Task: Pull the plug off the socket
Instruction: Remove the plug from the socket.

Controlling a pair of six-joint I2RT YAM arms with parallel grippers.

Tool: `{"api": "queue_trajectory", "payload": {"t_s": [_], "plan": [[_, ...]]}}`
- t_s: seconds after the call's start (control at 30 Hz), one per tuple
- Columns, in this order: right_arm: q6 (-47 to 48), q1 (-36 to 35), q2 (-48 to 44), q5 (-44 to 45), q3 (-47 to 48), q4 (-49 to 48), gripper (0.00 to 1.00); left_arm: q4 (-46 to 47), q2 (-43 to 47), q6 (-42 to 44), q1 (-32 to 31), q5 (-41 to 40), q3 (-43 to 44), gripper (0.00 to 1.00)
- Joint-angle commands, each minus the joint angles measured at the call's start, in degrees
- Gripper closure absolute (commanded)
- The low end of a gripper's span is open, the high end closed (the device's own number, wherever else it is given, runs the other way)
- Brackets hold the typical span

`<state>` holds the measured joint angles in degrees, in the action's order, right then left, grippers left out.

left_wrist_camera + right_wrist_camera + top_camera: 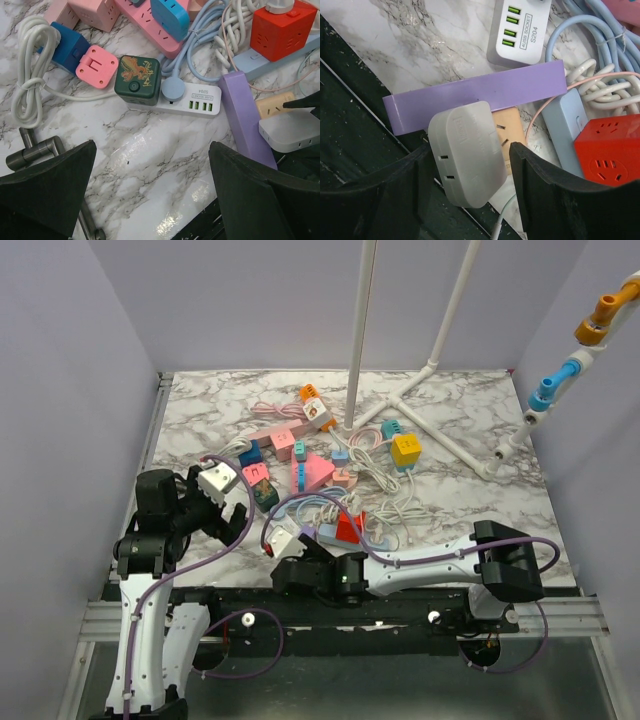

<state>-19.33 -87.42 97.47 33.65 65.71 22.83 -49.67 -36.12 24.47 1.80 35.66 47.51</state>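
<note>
Right jaws flanking grey-white rounded plug (467,155), grip unclear, plug over peach socket (512,125), left jaws spread.

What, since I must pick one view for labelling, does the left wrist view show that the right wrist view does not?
Only the left wrist: the dark green cube, pink adapter, blue cube, bundled white cable and the open left gripper.
Only the right wrist: the whole of the grey adapter, lying between the fingers of the right gripper; whether it is clamped is unclear.
Both: that grey adapter, the purple strip, white USB strip, red cube and peach socket.
</note>
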Motion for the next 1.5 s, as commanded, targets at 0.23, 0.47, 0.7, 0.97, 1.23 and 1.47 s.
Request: {"api": "queue_trajectory", "payload": {"t_s": [0.23,0.47,0.7,0.97,1.23,1.47], "plan": [[2.77,-0.39,1.85,1.77,0.61,-3.74,0.64,-1.4,1.27,4.87,0.31,2.9,-0.58,0.02],[1.59,1.52,-0.34,2.6,-0.06,-4.2,0.83,-1.17,1.82,6.86,0.23,7.98,-3.14,0.02],[-0.43,6.75,-3.59,0.27,2.06,-7.44,0.87,-2.89,0.21,11.56,-1.6,10.06,-3.94,0.02],[-2.96,10.62,-3.9,-0.25,3.46,-10.13,0.92,-5.18,-2.88,16.53,-1.63,10.62,-3.07,0.01],[-5.48,10.73,-3.57,-0.51,1.74,-11.23,0.94,-8.9,-3.41,25.33,-4.26,10.26,-7.92,0.02],[-6.86,10.49,-4.17,-2.92,-0.07,-10.99,0.96,-5.89,-6.34,23.28,-9.89,9.89,-9.88,0.01]]}}
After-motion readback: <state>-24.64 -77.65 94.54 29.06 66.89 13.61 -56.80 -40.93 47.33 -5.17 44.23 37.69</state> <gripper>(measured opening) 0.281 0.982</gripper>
